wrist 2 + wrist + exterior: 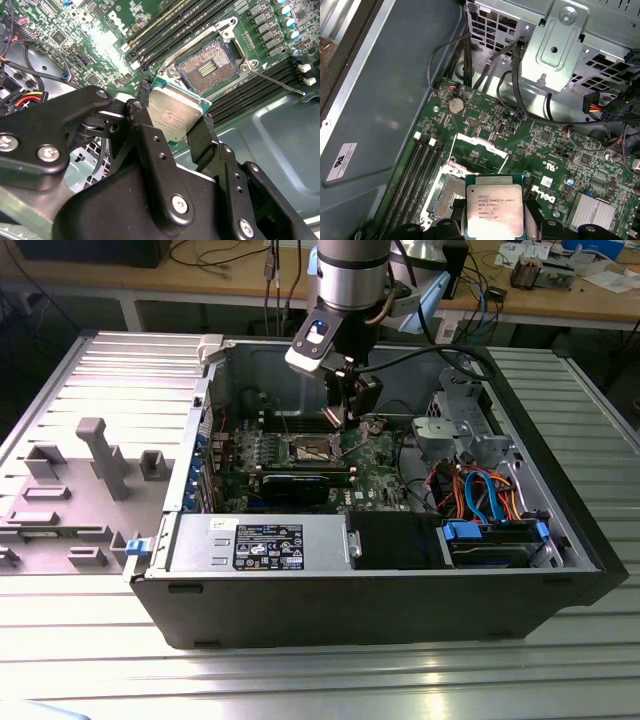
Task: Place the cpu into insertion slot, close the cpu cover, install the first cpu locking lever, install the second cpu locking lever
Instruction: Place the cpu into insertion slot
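Step one of four, by the look of it: carrying the cpu (177, 112) to the insertion slot (207, 67). Gripper (175, 119) down inside the open computer case (400, 615), jaws clenched on the chip, pinching it by two opposite edges, silver top showing in both wrist views. Held clear of the motherboard (555, 145), hanging near the socket and a little off to one side rather than squarely over it. Socket bare and waiting, dark pin field exposed inside its shiny rim. Cpu cover (481, 146) swung up at the socket's far edge in the first wrist view, so open and out of the way. Spotted in the second wrist view: a thin wire locking lever (277, 82) thrown out across the memory slots (235, 102), apparently unlatched as well. Not seated yet, then, with cover and both levers left to do. From the exterior view, reaching straight down into the middle of the case, drive cage (455, 425) toward that view's right, all of it sitting on the ribbed metal table (320, 680). As for the next move, probably calls for sliding across until the chip's edges line up with the socket rim, matching corner orientation, levelling any tilt, then easing straight down and releasing only once resting flat. Worth guarding against: landing crooked on those fine pins.
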### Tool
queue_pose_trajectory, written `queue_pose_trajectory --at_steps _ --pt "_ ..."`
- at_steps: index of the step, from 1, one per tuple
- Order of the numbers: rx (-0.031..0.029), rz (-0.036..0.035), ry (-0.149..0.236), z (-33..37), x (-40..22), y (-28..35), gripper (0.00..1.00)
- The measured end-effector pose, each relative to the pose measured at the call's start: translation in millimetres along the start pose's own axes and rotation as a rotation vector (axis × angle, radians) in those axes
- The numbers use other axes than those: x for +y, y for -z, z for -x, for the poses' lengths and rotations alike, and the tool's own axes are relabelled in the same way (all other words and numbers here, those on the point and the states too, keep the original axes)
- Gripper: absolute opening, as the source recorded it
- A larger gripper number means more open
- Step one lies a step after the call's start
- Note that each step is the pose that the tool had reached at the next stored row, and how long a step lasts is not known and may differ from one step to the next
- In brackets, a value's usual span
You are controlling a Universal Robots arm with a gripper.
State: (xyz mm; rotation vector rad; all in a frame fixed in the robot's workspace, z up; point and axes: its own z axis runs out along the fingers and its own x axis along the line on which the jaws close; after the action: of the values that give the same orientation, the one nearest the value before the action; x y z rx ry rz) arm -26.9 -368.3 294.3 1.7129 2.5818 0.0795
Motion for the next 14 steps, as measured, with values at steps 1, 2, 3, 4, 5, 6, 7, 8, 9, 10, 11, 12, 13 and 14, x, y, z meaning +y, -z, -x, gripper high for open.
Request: queue_pose_trajectory --at_steps 1,2,3,4,5,6,7,8,9,10,11,12,13,14 --pt "-0.0001 0.0000 -0.001 0.0 0.0 0.0 0.55" --pt "-0.0003 -0.0001 -0.003 0.0 0.0 -0.1 0.55" --pt "-0.0004 -0.0001 -0.004 0.0 0.0 -0.2 0.55" --pt "-0.0005 -0.0001 -0.005 0.0 0.0 -0.2 0.55" --pt "-0.0006 -0.0001 -0.006 0.0 0.0 -0.2 0.55" --pt "-0.0007 -0.0001 -0.007 0.0 0.0 -0.2 0.55" --pt "-0.0008 -0.0002 -0.009 0.0 0.0 -0.3 0.55" --pt "-0.0009 -0.0002 -0.010 0.0 0.0 -0.3 0.55" --pt "-0.0011 -0.0002 -0.012 0.0 0.0 -0.4 0.55" --pt "-0.0012 -0.0002 -0.013 0.0 0.0 -0.4 0.55" --pt "-0.0013 -0.0003 -0.014 0.0 0.0 -0.4 0.55" --pt "-0.0014 -0.0003 -0.016 0.0 0.0 -0.5 0.55" --pt "-0.0016 -0.0003 -0.017 0.0 0.0 -0.5 0.55" --pt "-0.0016 -0.0003 -0.019 0.0 0.0 -0.6 0.55"
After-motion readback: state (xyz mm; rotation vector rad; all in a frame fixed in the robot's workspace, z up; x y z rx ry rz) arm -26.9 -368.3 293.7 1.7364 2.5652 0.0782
